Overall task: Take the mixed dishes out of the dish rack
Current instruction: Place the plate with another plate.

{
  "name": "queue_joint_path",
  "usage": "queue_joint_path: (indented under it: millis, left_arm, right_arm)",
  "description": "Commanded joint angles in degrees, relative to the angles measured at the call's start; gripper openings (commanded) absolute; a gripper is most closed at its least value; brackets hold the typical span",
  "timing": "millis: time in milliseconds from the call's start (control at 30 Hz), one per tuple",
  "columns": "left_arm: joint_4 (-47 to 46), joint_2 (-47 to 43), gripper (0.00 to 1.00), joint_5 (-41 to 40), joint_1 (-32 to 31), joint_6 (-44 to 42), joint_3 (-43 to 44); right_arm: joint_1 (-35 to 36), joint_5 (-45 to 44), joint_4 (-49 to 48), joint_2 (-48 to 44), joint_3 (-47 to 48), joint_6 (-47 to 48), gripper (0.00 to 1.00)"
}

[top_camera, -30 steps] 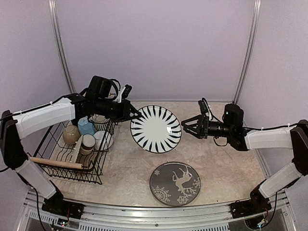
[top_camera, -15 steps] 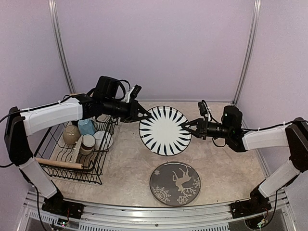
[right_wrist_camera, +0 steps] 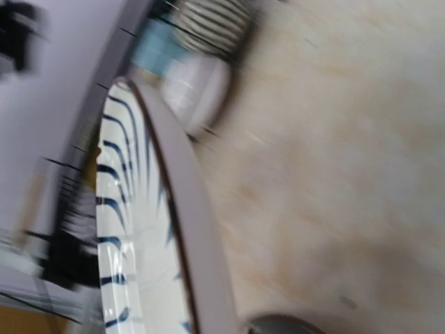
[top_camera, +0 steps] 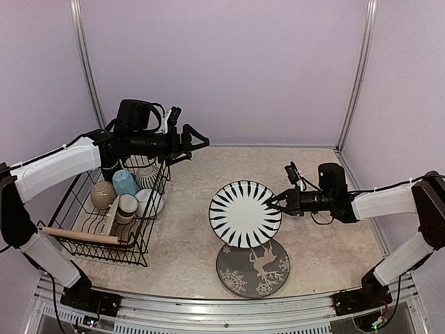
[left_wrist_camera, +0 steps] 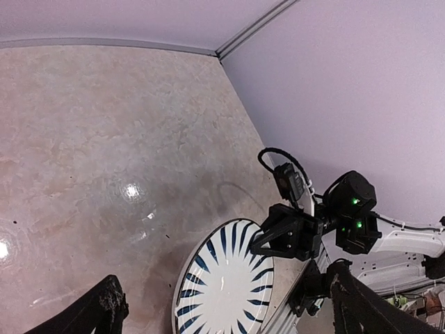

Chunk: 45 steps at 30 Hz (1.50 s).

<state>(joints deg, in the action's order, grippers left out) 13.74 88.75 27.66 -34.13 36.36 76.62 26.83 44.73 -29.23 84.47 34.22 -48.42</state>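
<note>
Seen from above, the dish rack (top_camera: 80,236) sits at the left of the frame with cups and bowls inside. The left gripper (top_camera: 193,142) hangs over its far right corner, jaws spread and empty. Right of centre, the right gripper (top_camera: 272,204) is clamped on the right rim of the striped plate (top_camera: 243,214), which is tilted and overlaps the top of a grey deer plate (top_camera: 254,268) at lower centre. The left wrist view shows its own fingers (left_wrist_camera: 104,313) wide apart in the bottom corners, with nothing between them. The right wrist view is blurred: the plate's rim runs edge-on down the left half, and its own fingers cannot be made out. The step in hand seems to be setting this plate down; next it needs levelling, lowering, then release.
</note>
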Motion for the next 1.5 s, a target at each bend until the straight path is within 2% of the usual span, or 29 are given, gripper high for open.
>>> queue_joint_path:
  millis: [0, 100, 233, 300, 400, 600, 667, 767, 1000, 1167, 1300, 1467]
  left_arm:
    - [1.8, -7.4, 0.99, -7.6, 1.7, -0.2, -2.2]
    - [0.1, -11.0, 0.99, -7.7, 5.0, 4.0, -5.0]
    - [-11.3, -18.6, 0.99, -3.5, 11.0, 10.0, -14.7]
    - [-13.0, -22.5, 0.99, -5.6, 12.0, 10.6, -17.8]
    - [-7.2, -26.0, 0.99, -10.4, 12.2, 8.2, -17.4]
    - [11.9, -29.5, 0.98, -13.5, 15.3, 5.2, -13.1]
    - [18.4, -30.2, 0.95, -14.4, 17.0, 5.1, -12.1]
    - [28.8, -30.9, 0.93, -16.0, 17.9, 3.8, -10.3]
    - [49.0, -28.3, 0.87, -18.6, 17.8, 2.6, -5.7]
    - [58.4, -25.4, 0.84, -22.3, 14.9, 2.9, -4.5]
    - [63.7, -21.5, 0.84, -30.5, 11.0, 3.9, -3.4]
    - [66.7, -14.2, 0.80, -36.1, 9.4, 4.1, -2.9]
  right_arm:
    - [0.2, 0.2, 18.7, -2.6, 2.9, 15.3, 0.00]
    - [0.6, 2.6, 22.9, -2.6, 1.7, 18.9, 0.00]
    - [1.2, 3.6, 27.2, -1.1, 0.8, 22.2, 0.00]
    - [1.7, 3.6, 28.8, 0.8, 0.9, 24.0, 0.00]
    - [2.7, 3.3, 30.2, 2.3, 0.9, 25.2, 0.00]
    - [3.8, 2.8, 32.5, 4.5, 1.5, 27.5, 0.00]
    - [4.3, 0.4, 35.3, 5.0, 2.4, 29.3, 0.05]
    - [4.9, -3.8, 39.2, 5.1, 3.6, 31.1, 0.19]
    - [5.5, -8.3, 41.1, 3.5, 4.5, 32.0, 0.47]
    - [5.7, -12.2, 44.0, 2.0, 6.3, 33.3, 0.61]
    - [5.6, -15.5, 44.9, -0.1, 7.0, 33.5, 0.73]
    - [5.7, -19.1, 45.1, -1.9, 7.4, 32.8, 0.81]
